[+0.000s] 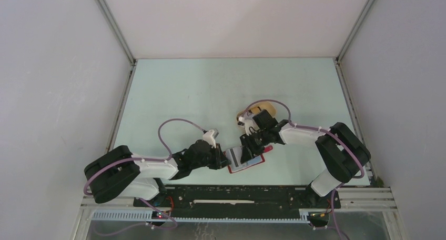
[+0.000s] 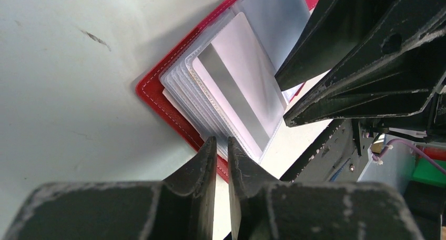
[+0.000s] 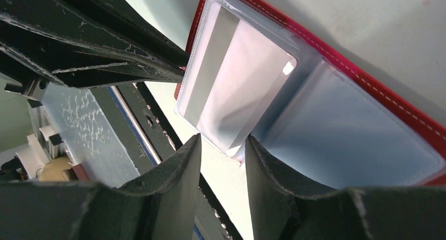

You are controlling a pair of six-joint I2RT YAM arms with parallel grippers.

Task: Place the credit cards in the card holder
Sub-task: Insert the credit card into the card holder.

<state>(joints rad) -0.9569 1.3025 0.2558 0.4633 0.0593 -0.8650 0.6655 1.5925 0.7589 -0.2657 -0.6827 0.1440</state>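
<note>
Card holder lies open close to the near edge of the table, about at its middle, with the red stitched cover down and the clear glossy sleeves up. One credit card, thin and whitish with a grey stripe, sits inside a sleeve; other cards I cannot see, so I judge the task partly done. Left gripper is almost closed and seems to pinch the holder's edge. Right gripper has its fingers apart around the corner of that sleeve

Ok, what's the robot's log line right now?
card holder: open on table | credit card: striped, inside clear sleeve | left gripper: narrow gap at sleeve edge | right gripper: open at card's edge
</note>
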